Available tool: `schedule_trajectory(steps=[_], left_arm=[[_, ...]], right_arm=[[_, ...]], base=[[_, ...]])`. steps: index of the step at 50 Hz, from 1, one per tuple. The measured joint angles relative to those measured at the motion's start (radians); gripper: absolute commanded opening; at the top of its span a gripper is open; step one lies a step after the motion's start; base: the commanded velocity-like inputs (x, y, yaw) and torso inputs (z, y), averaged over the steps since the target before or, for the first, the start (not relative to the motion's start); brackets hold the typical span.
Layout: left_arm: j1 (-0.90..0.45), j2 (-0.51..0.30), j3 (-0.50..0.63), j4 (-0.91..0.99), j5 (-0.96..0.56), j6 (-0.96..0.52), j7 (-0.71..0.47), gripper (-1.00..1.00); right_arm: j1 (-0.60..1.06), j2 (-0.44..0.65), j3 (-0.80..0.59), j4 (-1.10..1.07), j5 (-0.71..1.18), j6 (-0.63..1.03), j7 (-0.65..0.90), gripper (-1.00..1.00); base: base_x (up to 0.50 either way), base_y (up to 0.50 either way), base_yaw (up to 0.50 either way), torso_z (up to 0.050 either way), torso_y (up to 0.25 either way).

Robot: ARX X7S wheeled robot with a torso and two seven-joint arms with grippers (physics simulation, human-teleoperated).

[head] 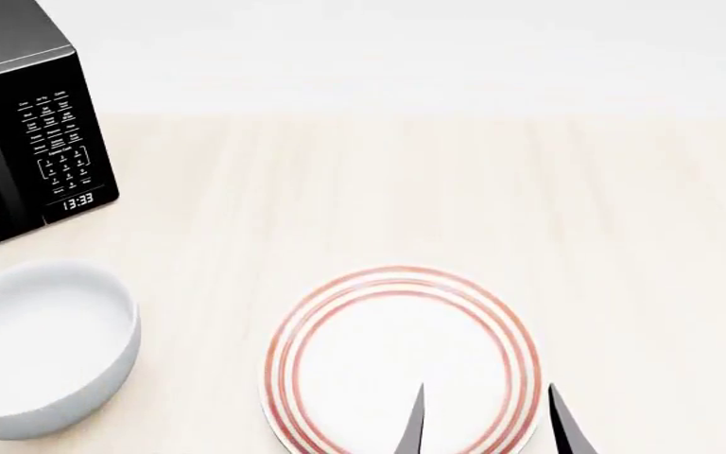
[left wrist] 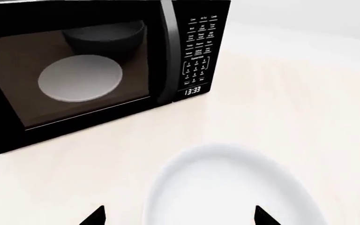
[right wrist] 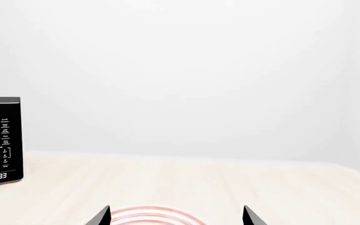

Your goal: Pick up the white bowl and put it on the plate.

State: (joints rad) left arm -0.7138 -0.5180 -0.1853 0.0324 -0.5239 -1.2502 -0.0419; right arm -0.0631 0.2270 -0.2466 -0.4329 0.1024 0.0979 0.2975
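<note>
Sitting at the far left edge of my head view, the black microwave [head: 29,123] is cut off by the frame so that only its keypad side and a sliver of the door show, with 13:33 lit on its clock [head: 76,201]. Just below it, in the lower left, the white bowl [head: 38,348] stands upright on the pale wooden table [head: 464,189], its left side clipped by the frame edge, near the microwave but not touching it. A tiny dark sliver at that edge beside the bowl is too small for me to name. Centre-bottom lies the plate [head: 337,378] with its red-orange rings, well apart from the bowl, its near rim cut off. Over the plate's right half I see my right gripper [head: 486,421], two dark fingertips spread apart with nothing between them. My left wrist view shows only the two tips of my left gripper [left wrist: 178,216], also spread wide, straddling the bowl's [left wrist: 230,187] blurred white rim from above; whether they touch it I cannot tell. Through the microwave's [left wrist: 92,70] window there I make out a pale disc [left wrist: 80,77] and a dim, bowl-shaped form [left wrist: 105,37] behind it.
</note>
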Motion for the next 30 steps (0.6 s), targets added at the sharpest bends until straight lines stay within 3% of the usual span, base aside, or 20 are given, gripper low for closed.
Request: schedule_trajectory(steps=[30], left_arm=[[-0.024, 0.010, 0.057, -0.201, 0.053, 0.115, 0.021, 1.00]], right_arm=[[0.005, 0.016, -0.019, 0.011, 0.012, -0.006, 0.018, 1.00]], base=[[0.00, 0.00, 0.00, 0.000, 0.000]])
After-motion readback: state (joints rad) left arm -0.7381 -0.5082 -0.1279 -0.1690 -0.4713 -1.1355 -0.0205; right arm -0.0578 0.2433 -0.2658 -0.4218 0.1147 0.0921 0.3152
